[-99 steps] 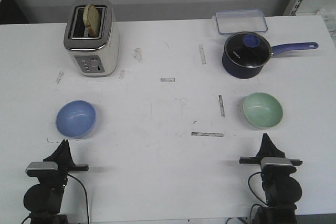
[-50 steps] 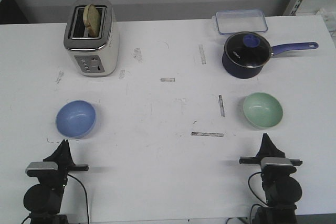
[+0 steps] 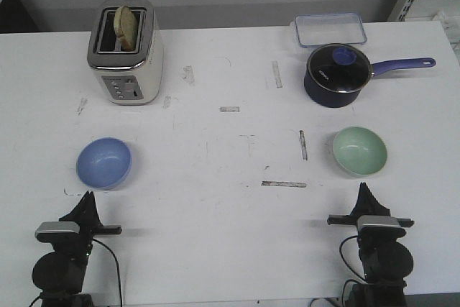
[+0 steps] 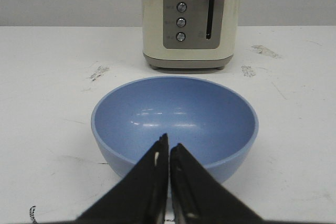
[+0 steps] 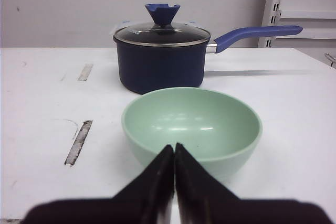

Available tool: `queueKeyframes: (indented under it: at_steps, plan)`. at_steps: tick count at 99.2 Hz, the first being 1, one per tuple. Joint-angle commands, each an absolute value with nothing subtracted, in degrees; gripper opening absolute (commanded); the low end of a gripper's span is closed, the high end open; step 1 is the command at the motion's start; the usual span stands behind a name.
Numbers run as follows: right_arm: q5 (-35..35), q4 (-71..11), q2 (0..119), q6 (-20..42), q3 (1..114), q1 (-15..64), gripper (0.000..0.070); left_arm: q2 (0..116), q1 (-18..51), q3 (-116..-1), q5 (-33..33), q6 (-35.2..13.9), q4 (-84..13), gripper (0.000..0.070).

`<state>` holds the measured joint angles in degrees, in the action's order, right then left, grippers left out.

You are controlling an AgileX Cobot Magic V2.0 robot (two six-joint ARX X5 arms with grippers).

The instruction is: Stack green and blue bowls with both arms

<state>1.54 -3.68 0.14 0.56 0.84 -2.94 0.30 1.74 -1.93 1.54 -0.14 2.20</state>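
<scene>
The periwinkle blue bowl (image 3: 104, 162) (image 4: 174, 120) rests upright on the white table at the left. On the right sits the mint green bowl (image 3: 359, 151) (image 5: 192, 123), also upright. My left gripper (image 3: 87, 196) (image 4: 168, 141) is shut and holds nothing, its tips just short of the blue bowl's near rim. In the same way my right gripper (image 3: 363, 188) (image 5: 175, 147) is shut and empty, just short of the green bowl. Both bowls are empty.
A cream toaster (image 3: 125, 52) (image 4: 185, 18) with a slice of bread stands behind the blue bowl. A dark navy saucepan (image 3: 338, 75) (image 5: 160, 57) with a glass lid and long blue handle sits behind the green bowl. A clear lidded container (image 3: 329, 29) lies at the far edge.
</scene>
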Motion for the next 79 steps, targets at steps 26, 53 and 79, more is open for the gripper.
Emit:
queueKeyframes:
  at_steps: [26,53,79]
  plan:
    - [2.48,0.93,0.08,1.54,0.73,-2.98,0.0000,0.19,1.67,-0.69,1.50,-0.51,2.85,0.0001]
    - [6.63,11.64,1.15,0.16,9.61,-2.98,0.0000,0.19,1.67,-0.69,1.50,-0.51,2.85,0.0001]
    - [6.50,-3.40,19.44,-0.08,34.50,-2.98,0.0000,0.19,1.67,-0.69,1.50,-0.51,2.90,0.0001]
